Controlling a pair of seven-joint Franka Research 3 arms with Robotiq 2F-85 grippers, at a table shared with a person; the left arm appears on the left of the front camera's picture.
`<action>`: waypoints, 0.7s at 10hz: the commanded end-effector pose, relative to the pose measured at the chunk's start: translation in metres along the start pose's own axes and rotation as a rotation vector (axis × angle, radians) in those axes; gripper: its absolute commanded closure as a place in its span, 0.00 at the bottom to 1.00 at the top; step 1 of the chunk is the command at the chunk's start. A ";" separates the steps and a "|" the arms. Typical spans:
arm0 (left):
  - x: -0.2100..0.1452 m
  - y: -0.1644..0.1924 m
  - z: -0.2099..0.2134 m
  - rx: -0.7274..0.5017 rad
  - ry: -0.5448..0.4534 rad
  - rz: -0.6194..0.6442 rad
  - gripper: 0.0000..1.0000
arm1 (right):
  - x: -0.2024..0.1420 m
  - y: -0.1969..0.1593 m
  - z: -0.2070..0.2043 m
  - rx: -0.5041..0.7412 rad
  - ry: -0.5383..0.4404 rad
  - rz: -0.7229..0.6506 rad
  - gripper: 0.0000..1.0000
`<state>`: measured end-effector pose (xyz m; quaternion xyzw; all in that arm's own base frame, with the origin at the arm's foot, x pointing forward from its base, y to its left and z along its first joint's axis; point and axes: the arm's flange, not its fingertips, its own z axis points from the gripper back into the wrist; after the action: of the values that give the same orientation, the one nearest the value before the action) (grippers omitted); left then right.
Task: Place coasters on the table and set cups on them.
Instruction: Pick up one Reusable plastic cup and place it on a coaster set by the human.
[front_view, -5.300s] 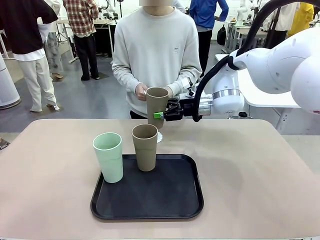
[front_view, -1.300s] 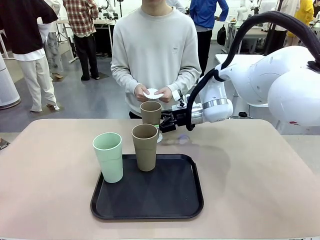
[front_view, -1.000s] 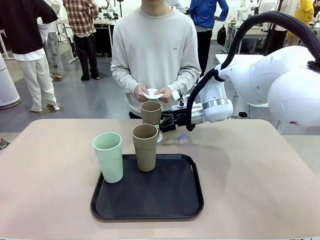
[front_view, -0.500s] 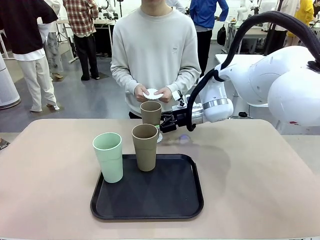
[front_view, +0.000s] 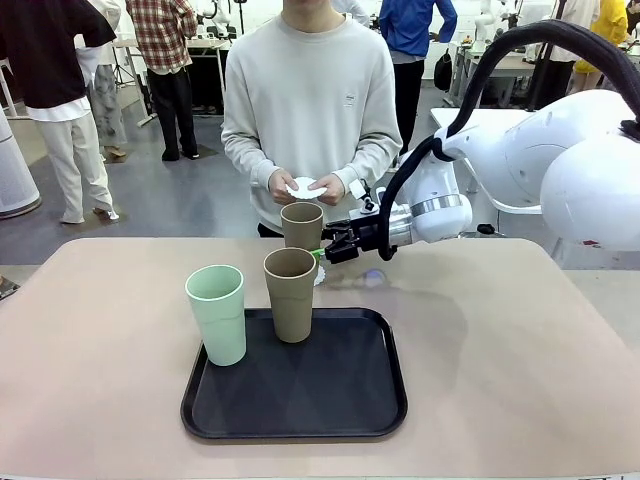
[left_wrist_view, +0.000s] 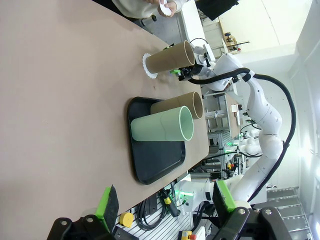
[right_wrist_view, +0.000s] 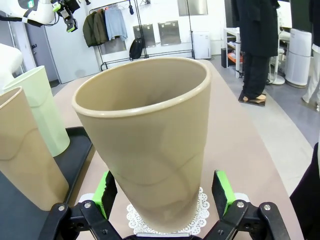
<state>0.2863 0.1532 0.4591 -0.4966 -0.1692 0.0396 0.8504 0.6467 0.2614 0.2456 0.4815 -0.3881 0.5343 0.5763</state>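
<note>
The right arm's black, green-padded gripper (front_view: 325, 250), carrying the tall tapered brown-taupe cup (right_wrist_view: 150, 145) in the air seconds earlier, is now flanking it with jaws spread wide, apparently releasing it at its place. The cup is standing upright between the pads (right_wrist_view: 222, 192) on a round white lacy paper coaster (right_wrist_view: 204, 204), lying on the beige tabletop (front_view: 500, 330) just beyond the black rounded-square tray (front_view: 345, 400).

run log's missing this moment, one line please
right claw: open astride far cup | far cup: on coaster | tray: mint cup, brown cup | left claw: open
</note>
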 end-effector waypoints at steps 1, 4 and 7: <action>-0.001 0.002 0.001 -0.013 -0.005 -0.014 0.00 | 0.004 0.009 0.010 -0.005 0.021 -0.012 0.00; -0.001 0.002 0.001 -0.013 -0.005 -0.014 0.00 | 0.005 0.017 0.025 -0.033 0.065 -0.034 0.00; -0.001 0.002 0.001 -0.013 -0.005 -0.014 0.00 | 0.014 0.036 0.043 -0.103 0.253 -0.102 0.00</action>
<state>0.2863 0.1532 0.4591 -0.4967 -0.1692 0.0397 0.8504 0.6311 0.2254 0.2605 0.4350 -0.3570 0.5357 0.6296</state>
